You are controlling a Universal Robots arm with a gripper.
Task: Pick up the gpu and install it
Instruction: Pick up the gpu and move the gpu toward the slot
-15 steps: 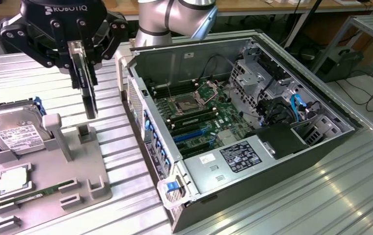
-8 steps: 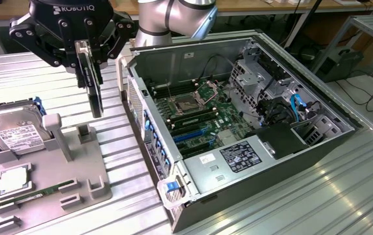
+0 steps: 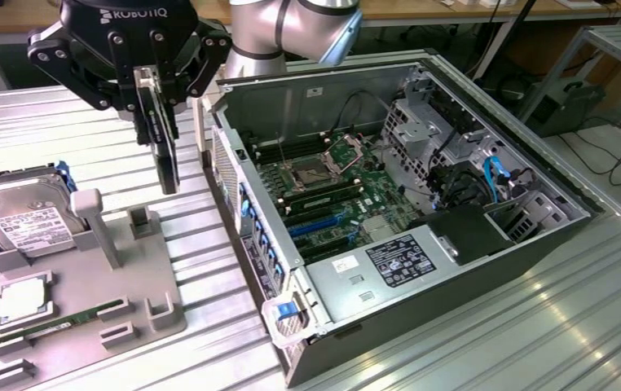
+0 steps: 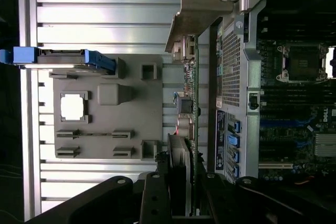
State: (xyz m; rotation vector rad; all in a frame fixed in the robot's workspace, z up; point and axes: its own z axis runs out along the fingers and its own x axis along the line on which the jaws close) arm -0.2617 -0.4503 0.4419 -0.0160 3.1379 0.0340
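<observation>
Nearest the wrist lens: gripper (image 4: 181, 192), jaws clamped on one end of the gpu (image 4: 190, 103), with the silver bracket (image 4: 191, 14) at the end away from the grip. From the exterior view, same gripper (image 3: 156, 98), same gpu (image 3: 166, 155): hanging upright and edge-on above the slatted table (image 3: 506, 326), between the grey holder tray (image 3: 153, 285) and the open computer case (image 3: 420, 334). Touching neither, just beside the case's perforated wall (image 4: 231, 66), not yet inside.

Judged best for this carry:
- Firm squeeze, since a thin card gripped at one end could pivot.
- Card plumb, no tilt, and lifted clear of the case rim.
- Bracket turned toward the case wall, connector edge squared to its slot on the motherboard (image 3: 327, 191).
- Wide berth around the blue cable (image 3: 492, 175).

Count:
- One gpu, one gripper, one tray, one case.
- On the tray: one hard drive (image 3: 28, 220), one processor chip (image 3: 24, 297), one RAM stick (image 3: 72, 315).
- Blue cable: one.
- Motherboard slots: cannot tell the number.
</observation>
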